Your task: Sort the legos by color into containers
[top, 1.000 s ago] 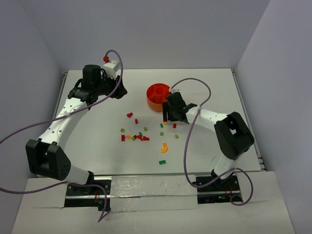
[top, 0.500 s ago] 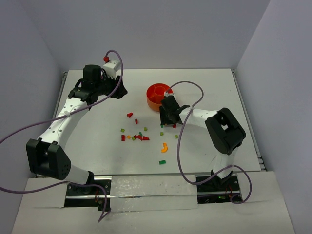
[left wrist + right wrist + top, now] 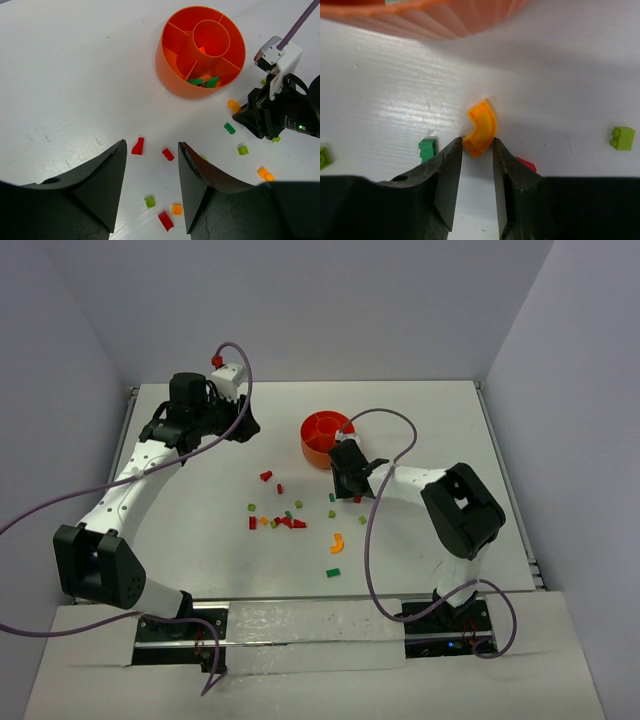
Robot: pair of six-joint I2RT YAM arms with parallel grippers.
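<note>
Swinging in and down toward the table over the last second, the right gripper narrowed its fingers around the curved orange lego. The left arm and the scattered bricks kept their places. The two right fingers stood close together and were still closing on the near end of the piece. It lay flat on the table, so I judged the grasp nearly made and the lift not yet begun. How firm the hold would be could not be told.

Only that near end of the lego sat between the fingertips. The rest of the arc ran forward past them toward the orange bowl, which lay just beyond. Its long axis followed the gap between the fingers, tilted slightly. The far end hooked back toward the side of the finger shown on the left of the wrist view, with the bulge of the curve facing the other finger. Gripped so near one end, it might pivot when raised.

A green lego lay just outside one finger. A red lego was partly hidden behind the other.

The left gripper hovered with its fingers apart and nothing between them.
</note>
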